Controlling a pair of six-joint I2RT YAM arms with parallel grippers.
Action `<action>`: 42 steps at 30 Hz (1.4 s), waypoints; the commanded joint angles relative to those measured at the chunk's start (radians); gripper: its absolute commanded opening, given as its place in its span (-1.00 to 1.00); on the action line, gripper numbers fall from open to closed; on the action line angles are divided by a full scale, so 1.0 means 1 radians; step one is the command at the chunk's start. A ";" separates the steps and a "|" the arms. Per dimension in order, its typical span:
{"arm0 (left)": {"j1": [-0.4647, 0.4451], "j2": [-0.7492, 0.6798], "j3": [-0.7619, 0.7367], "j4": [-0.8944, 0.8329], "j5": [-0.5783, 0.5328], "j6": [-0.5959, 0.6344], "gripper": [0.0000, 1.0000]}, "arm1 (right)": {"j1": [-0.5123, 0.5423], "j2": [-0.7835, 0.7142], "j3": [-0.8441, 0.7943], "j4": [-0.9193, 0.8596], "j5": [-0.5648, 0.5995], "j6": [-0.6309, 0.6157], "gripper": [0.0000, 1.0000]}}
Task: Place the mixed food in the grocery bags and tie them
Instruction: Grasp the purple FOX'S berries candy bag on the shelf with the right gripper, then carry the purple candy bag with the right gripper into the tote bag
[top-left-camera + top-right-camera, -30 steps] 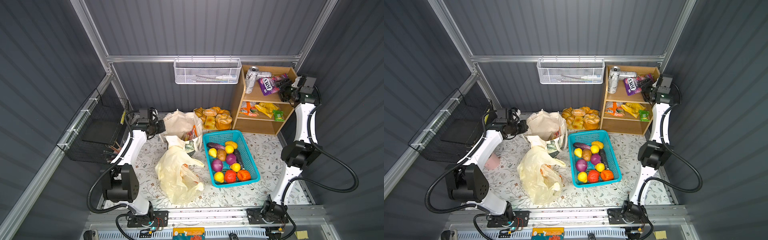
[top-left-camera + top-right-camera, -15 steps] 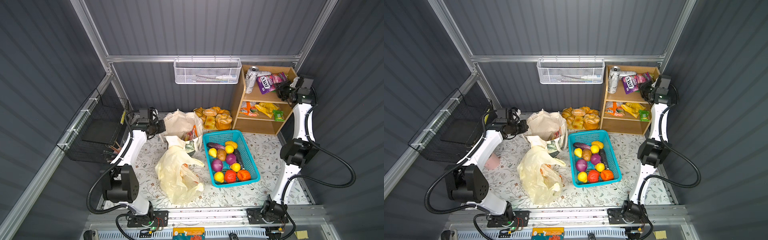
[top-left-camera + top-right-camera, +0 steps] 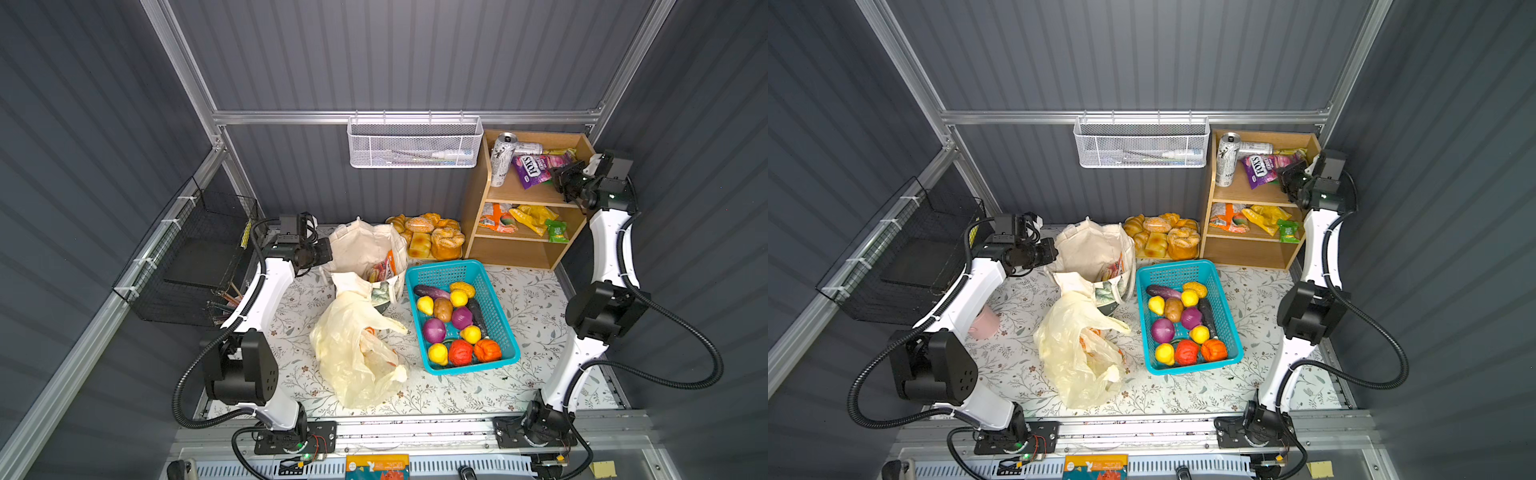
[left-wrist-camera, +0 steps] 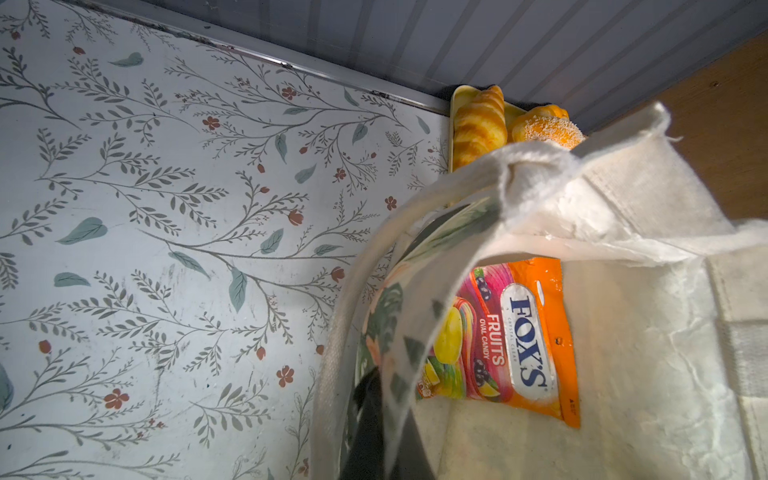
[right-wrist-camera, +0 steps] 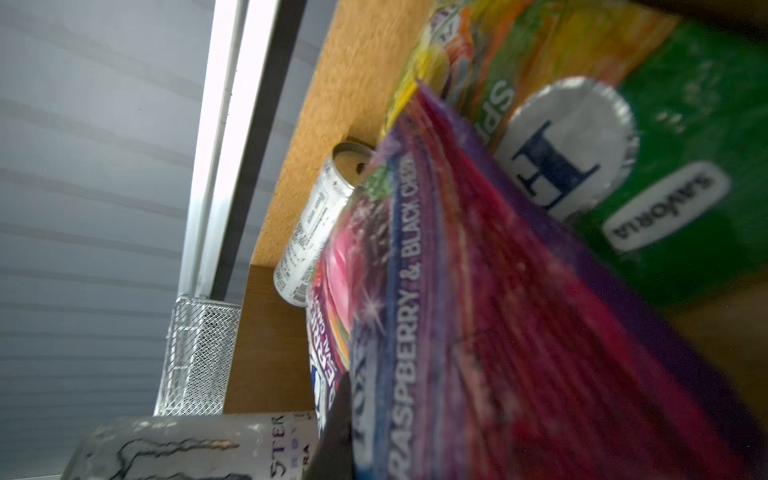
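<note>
Your right gripper (image 3: 556,178) is up at the top level of the wooden shelf (image 3: 476,199), and its jaws are closed on the end of the purple FOX'S packet (image 3: 528,168). In the right wrist view this packet fills the frame beside one dark finger (image 5: 337,432). Your left gripper (image 3: 327,254) is closed at the rim of the canvas tote (image 3: 361,243); whether cloth is between the jaws, I cannot tell. An orange FOX'S packet (image 4: 513,340) lies inside the tote. The yellow plastic bag (image 3: 353,357) lies crumpled in front of the tote, just beside the turquoise basket (image 3: 442,272) that holds a purple onion (image 3: 433,330). All stands on a floral table cover (image 3: 536,299), between grey ribbed walls (image 3: 415,54).
</note>
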 commanded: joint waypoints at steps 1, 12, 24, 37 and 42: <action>0.000 0.020 0.038 -0.012 -0.012 0.021 -1.00 | -0.003 -0.098 -0.012 0.097 0.002 -0.003 -1.00; 0.000 0.022 0.023 -0.012 -0.025 0.033 -1.00 | -0.002 -0.429 -0.267 0.138 0.058 -0.070 -1.00; 0.000 0.045 0.032 0.000 -0.016 0.033 -1.00 | 0.289 -0.882 -0.758 0.225 0.075 -0.164 -1.00; -0.010 0.046 0.056 0.002 0.009 0.027 -1.00 | 0.830 -0.418 -0.533 0.156 0.112 -0.362 -1.00; -0.013 0.045 0.048 0.003 0.015 0.026 -1.00 | 0.931 -0.197 -0.344 0.052 0.142 -0.449 -1.00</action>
